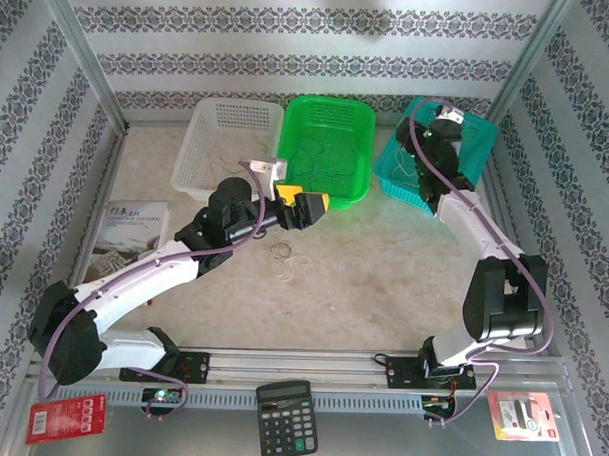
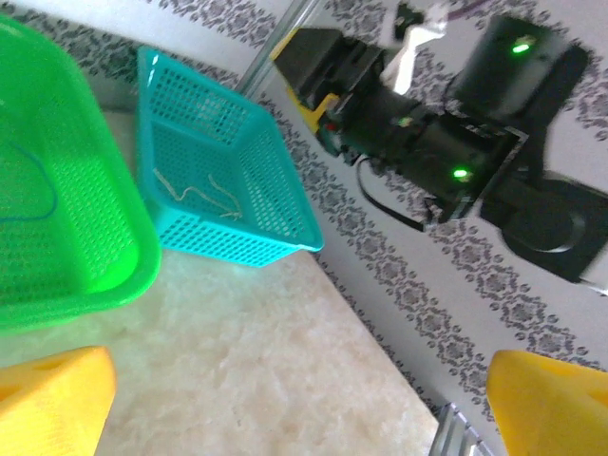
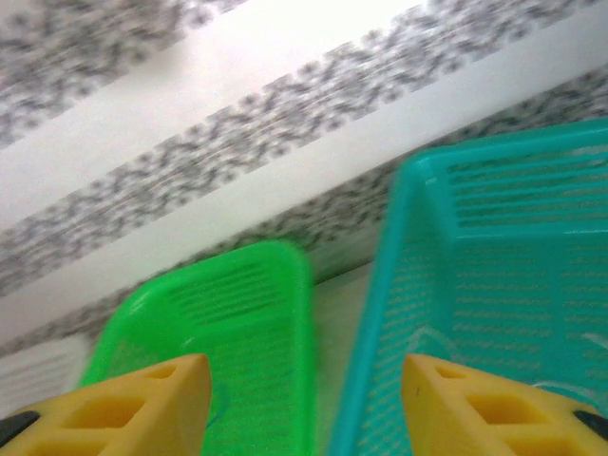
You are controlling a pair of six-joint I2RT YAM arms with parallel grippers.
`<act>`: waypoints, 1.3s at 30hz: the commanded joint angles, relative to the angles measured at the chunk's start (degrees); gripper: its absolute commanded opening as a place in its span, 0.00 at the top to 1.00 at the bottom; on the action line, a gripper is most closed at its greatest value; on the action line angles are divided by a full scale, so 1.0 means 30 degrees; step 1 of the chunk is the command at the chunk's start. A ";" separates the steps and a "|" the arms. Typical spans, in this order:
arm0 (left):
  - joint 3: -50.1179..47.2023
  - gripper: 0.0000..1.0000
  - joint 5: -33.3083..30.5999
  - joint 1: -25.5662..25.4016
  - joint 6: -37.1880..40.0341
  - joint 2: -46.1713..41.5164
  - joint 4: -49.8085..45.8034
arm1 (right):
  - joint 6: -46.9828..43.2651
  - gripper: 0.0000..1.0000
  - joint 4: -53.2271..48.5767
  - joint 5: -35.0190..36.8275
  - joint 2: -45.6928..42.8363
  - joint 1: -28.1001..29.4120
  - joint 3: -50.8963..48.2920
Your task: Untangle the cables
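1. My left gripper (image 1: 311,202) hangs just in front of the green basket (image 1: 329,102). Its yellow jaws are spread wide, with nothing between them.
2. My right gripper (image 3: 304,408) hovers above the teal basket (image 1: 486,132), which stands at the far right corner of the table (image 1: 383,281). Its jaws are also apart and they hold nothing.
3. Some cables (image 1: 289,255) lie as small pale loops near the middle of the table, just beside the left gripper on its near side.
4. A tan strand (image 2: 201,195) lies on the floor of the teal basket.
5. A thin blue strand (image 2: 33,190) lies inside the green basket.
6. The white basket (image 1: 201,174) stands against the green one on its left.
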 commanded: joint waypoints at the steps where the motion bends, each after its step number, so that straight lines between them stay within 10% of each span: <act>1: -0.0737 0.00 -0.1054 0.0323 0.0557 -0.0662 -0.1426 | 0.0364 0.45 -0.0589 -0.1184 -0.1302 0.1519 -0.1037; 20: -0.4944 0.00 -0.1632 0.4743 -0.2113 -0.1711 -0.4184 | 0.0756 0.45 -0.1317 -0.0367 -0.2567 1.1692 -0.7776; 39: -0.3168 0.00 0.0189 0.4959 -0.1050 0.1498 -0.5030 | 0.1502 0.47 0.0483 -0.2024 0.1390 1.3340 -0.9114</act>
